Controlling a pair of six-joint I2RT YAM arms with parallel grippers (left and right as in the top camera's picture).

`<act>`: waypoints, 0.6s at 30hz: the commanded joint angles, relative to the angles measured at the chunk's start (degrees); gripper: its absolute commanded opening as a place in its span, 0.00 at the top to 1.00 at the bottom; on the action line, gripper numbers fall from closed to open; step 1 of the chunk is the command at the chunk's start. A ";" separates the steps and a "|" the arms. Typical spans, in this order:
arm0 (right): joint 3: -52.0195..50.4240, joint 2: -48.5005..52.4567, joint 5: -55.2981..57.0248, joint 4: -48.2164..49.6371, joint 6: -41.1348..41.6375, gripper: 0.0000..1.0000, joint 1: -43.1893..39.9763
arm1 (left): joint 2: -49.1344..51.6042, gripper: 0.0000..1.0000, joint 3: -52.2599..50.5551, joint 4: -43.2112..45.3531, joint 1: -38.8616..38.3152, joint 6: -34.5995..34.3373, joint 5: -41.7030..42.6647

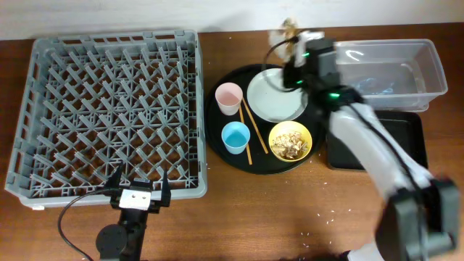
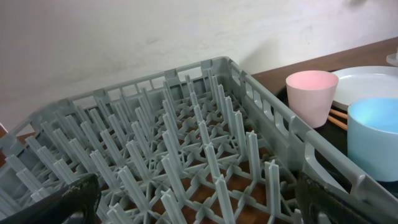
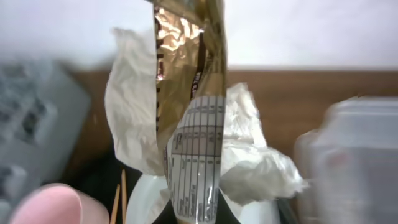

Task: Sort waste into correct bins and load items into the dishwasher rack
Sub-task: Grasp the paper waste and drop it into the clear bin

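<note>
Waste-sorting step, mid-carry. Snack wrapper (image 3: 186, 93) and a crumpled napkin (image 3: 249, 162) hang together in the air over the far edge of the round black tray (image 1: 257, 161), above the plate's (image 1: 272, 101) far rim. Right gripper (image 1: 291, 49) is clamped on the wrapper. The napkin looks pinched in the same grab, but the contact isn't visible.

Clear tub (image 1: 384, 45) sits just right of the tray on the far side. The shallow black tray (image 1: 413, 138) is right of it on the near side, partly under the right arm.

Next, as I read it: swing right to a bin and let go low enough that both pieces drop inside. Can't tell which bin takes paper and which takes wrapper; if they differ, this double grab is a problem.

Still on the tray: yellow bowl (image 1: 272, 141) with scraps, pink cup (image 1: 229, 96), blue cup (image 1: 235, 136), chopsticks (image 1: 246, 130). Rack (image 1: 201, 109), left of the tray, has nothing in it. Left gripper (image 1: 138, 190) is at the rack's near wall, jaws spread, empty.
</note>
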 commanded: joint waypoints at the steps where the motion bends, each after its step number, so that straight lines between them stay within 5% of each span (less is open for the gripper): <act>1: 0.98 -6.27 1.31 -2.84 3.34 0.96 -6.27 | -0.28 0.00 -0.28 -0.17 0.24 -0.55 -0.22; 10: 0.96 -0.55 12.70 -2.73 25.75 0.96 -17.00 | -0.28 0.00 -0.28 -0.20 0.24 -0.55 -0.22; 18: 0.96 11.78 17.33 10.34 26.40 0.96 -17.29 | -0.28 0.00 -0.28 -0.17 0.24 -0.55 -0.22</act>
